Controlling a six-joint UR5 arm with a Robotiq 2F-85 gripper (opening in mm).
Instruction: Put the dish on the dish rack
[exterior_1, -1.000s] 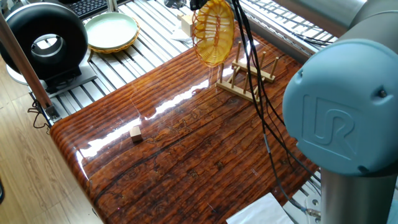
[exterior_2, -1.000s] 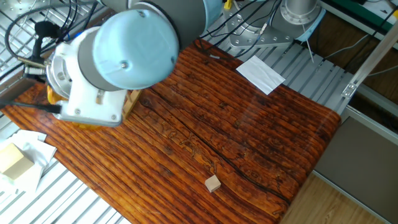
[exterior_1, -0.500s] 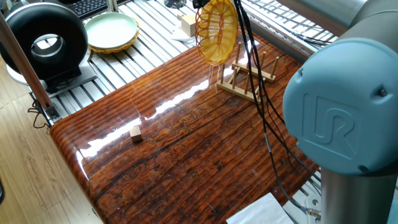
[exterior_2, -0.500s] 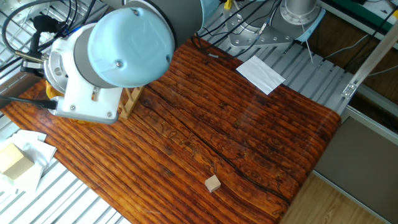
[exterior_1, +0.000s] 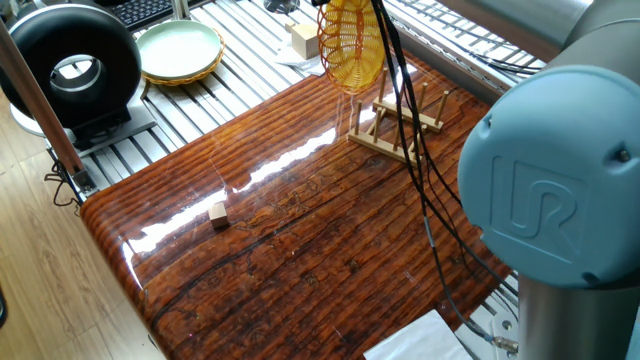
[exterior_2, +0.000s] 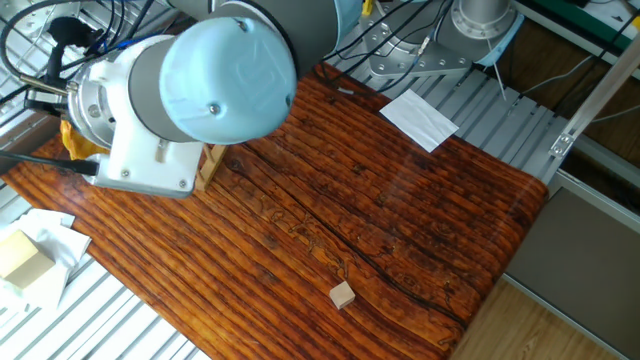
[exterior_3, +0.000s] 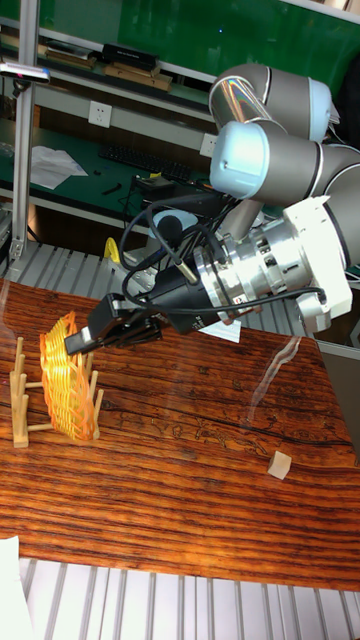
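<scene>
The dish (exterior_1: 352, 45), a golden woven wicker basket, hangs on edge over the left end of the light-wood dish rack (exterior_1: 398, 126). In the tall fixed view my gripper (exterior_3: 78, 342) is shut on the dish's upper rim, and the dish (exterior_3: 68, 392) is held nearly upright in the air above the dish rack (exterior_3: 18, 398). Its lower edge does not touch the base. In the other fixed view the arm hides most of it; only a yellow sliver of the dish (exterior_2: 70, 134) and one end of the dish rack (exterior_2: 212, 162) show.
A pale green plate (exterior_1: 180, 48) and a black ring-shaped device (exterior_1: 70, 62) sit left of the table. A small wooden block (exterior_1: 218, 213) lies on the tabletop. White paper (exterior_2: 420, 118) lies near one corner. A wooden cube (exterior_1: 300, 38) sits behind the rack.
The gripper has hardly moved the dish, and the dish has turned more edge-on. The block and the rack have stayed put.
</scene>
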